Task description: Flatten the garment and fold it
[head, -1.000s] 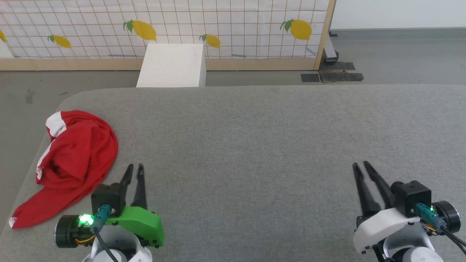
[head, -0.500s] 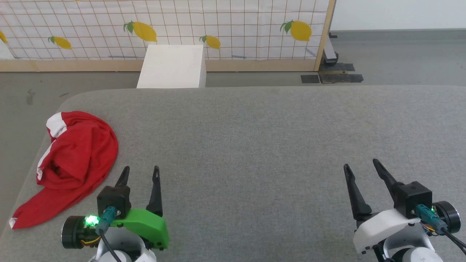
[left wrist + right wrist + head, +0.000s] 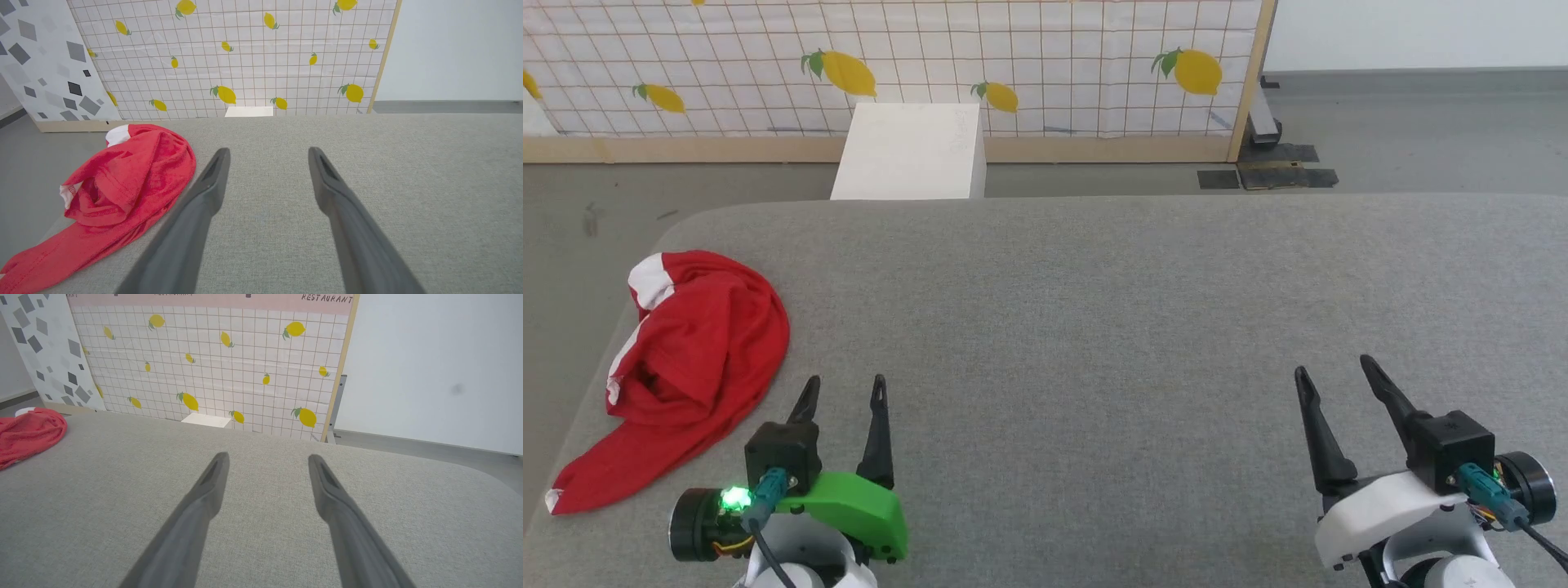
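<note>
We see crumpled red soft-fabric shorts with white stripes at nine o'clock on the grey cloth surface — left gripper and right gripper both spread, empty.

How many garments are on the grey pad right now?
1. The red garment lies crumpled near the left edge of the grey pad, just left of the left gripper; whether its folds hide another piece, I cannot tell.

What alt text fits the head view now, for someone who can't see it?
A crumpled red garment with white trim lies bunched at the left edge of a grey fabric surface. The left hand is just right of it, the right hand far across, both open and empty.
</note>
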{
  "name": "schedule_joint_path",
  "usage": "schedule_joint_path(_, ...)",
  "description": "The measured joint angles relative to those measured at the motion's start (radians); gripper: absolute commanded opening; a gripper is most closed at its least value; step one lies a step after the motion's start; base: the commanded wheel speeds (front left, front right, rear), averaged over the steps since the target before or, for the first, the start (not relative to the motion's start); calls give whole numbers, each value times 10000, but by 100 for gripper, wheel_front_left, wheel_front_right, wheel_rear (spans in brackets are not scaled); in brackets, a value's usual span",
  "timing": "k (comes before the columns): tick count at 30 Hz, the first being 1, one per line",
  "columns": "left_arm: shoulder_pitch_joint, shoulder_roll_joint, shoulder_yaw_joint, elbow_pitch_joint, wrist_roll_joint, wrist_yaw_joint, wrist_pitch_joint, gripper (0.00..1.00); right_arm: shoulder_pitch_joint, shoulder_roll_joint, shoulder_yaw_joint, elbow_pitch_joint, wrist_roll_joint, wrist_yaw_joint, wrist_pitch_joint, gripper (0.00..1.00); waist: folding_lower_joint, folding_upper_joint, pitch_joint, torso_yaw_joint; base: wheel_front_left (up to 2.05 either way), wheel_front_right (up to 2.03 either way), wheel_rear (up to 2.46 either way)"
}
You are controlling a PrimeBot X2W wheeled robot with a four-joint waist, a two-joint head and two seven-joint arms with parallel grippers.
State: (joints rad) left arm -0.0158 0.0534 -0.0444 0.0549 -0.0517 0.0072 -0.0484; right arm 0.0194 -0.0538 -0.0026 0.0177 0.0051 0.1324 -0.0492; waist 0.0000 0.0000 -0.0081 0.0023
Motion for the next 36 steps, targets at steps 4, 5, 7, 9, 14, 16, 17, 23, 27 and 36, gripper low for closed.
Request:
schedule_joint_path(4, -3, 2, -2, 52, -31, 31, -105, 100, 0, 0, -2, 10, 0, 0, -73, 100, 0, 0, -6, 6, 0, 0, 0)
schedule_joint_path(5, -3, 2, -2, 65, -36, 38, -117, 100, 0, 0, -4, 13, 0, 0, -113, 100, 0, 0, -8, 7, 0, 0, 0)
schedule_joint_path(7, -5, 6, -2, 90, -73, 40, -184, 100, 0, 0, -6, 21, 0, 0, -132, 100, 0, 0, -12, 11, 0, 0, 0)
schedule_joint_path(9, -6, 12, -2, 115, -86, 42, -198, 100, 0, 0, -6, 29, 0, 0, -178, 100, 0, 0, -17, 16, 0, 0, 0)
schedule_joint_path(14, -6, 23, 0, 176, -238, 128, -320, 100, 1, 0, -4, 35, 0, 0, -305, 100, 0, 0, -39, 31, 0, 0, 0)
schedule_joint_path(16, -6, 25, 0, 201, -305, 132, -343, 100, 2, 0, -4, 36, -2, 0, -328, 100, 0, 0, -48, 37, 0, 0, 0)
schedule_joint_path(17, -6, 27, 0, 222, -307, 136, -385, 100, 3, 0, -4, 38, -2, 0, -355, 100, 0, 0, -53, 40, 0, 0, 0)
schedule_joint_path(23, -6, 38, -2, 324, -374, 215, -504, 100, 5, 0, 4, 65, -38, 0, -483, 100, 0, 0, -70, 49, 0, 0, 0)
schedule_joint_path(27, -6, 50, -15, 374, -378, 219, -594, 100, 5, 0, 4, 81, -46, 0, -556, 100, 0, 0, -80, 52, 0, 0, 0)
schedule_joint_path(36, -7, 82, -59, 516, -464, 245, -775, 100, 5, 2, 8, 144, -46, 0, -746, 100, 0, 0, -99, 57, 0, 0, 0)
